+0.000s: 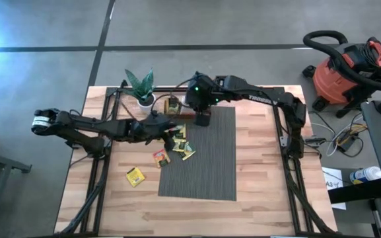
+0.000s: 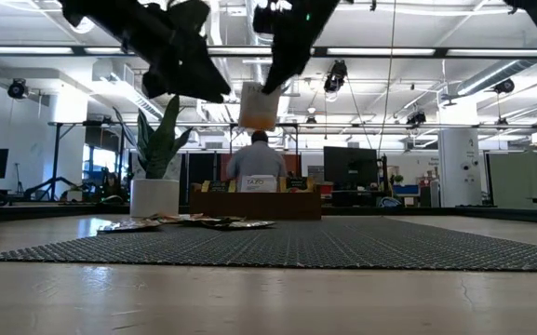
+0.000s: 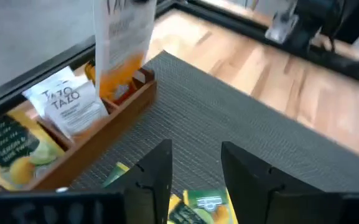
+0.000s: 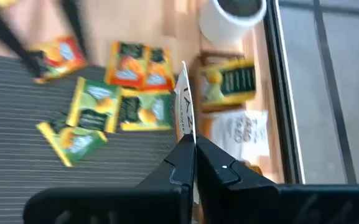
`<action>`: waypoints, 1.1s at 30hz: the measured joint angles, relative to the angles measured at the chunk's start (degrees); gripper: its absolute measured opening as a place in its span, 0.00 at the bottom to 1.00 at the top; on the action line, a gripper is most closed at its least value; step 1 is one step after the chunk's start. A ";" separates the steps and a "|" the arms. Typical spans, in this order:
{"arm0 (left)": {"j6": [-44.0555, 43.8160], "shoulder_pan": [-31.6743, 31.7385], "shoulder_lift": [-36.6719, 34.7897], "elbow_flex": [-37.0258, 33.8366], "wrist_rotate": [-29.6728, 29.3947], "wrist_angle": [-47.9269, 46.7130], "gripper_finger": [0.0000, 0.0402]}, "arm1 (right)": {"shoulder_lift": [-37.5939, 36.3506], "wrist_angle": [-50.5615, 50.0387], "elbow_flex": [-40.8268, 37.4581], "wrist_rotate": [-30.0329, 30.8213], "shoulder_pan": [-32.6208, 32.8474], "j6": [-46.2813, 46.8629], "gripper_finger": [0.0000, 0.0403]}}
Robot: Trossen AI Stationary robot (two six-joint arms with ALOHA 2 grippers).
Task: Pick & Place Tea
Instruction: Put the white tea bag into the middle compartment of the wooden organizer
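My right gripper [image 4: 190, 146] is shut on a white-and-orange tea sachet [image 2: 259, 105] and hangs high over the far left corner of the grey mat [image 1: 210, 158], beside the wooden tray [image 3: 73, 134]. The tray holds white and dark green sachets standing in its compartments. My left gripper [image 3: 195, 180] is open above a cluster of yellow and green sachets [image 4: 114, 112] lying flat at the mat's left edge. Two more sachets [image 1: 135, 176] [image 1: 161, 157] lie on the bare wood left of the mat. My right gripper pinches the white-and-orange sachet between its two fingers at the upper edge [image 2: 259, 87], coming from above on a slant. In its wrist view the sachet shows edge-on [image 4: 185, 115] beyond the fingertips. The sachet hangs upright below the fingers, lifted clear of tray and mat.
A white pot with a green plant [image 1: 144, 99] stands at the table's far edge, just left of the tray. The right and near parts of the mat are bare. A red shop vacuum [image 1: 345, 73] stands on the floor off the table's right. A person [image 2: 257, 158] sits in the room beyond.
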 joint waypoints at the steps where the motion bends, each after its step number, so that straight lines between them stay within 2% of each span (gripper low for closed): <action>1: -1.10 -0.22 -0.98 -0.74 -0.47 0.36 0.33 | 0.80 0.03 -0.05 -0.04 -0.91 -0.04 0.02; 7: -8.69 -0.37 -9.45 -4.70 -5.55 2.76 0.33 | 6.26 0.92 -0.13 -2.58 -4.68 -0.08 0.02; 13: -7.40 0.05 -18.15 -7.52 -6.33 3.89 0.33 | 10.70 6.82 -0.12 -3.26 -5.37 -0.07 0.02; 18: -5.49 1.62 -23.07 -9.30 -7.71 3.39 0.33 | 12.71 6.71 0.28 -3.05 -6.51 1.41 0.02; 25: 2.61 6.63 -24.93 -9.30 -7.88 2.85 0.33 | 13.36 9.39 0.17 -2.98 -7.05 3.89 0.02; 33: 5.23 13.66 -24.91 -9.30 -6.52 3.09 0.33 | 15.39 8.42 0.11 -0.03 -7.79 3.65 0.02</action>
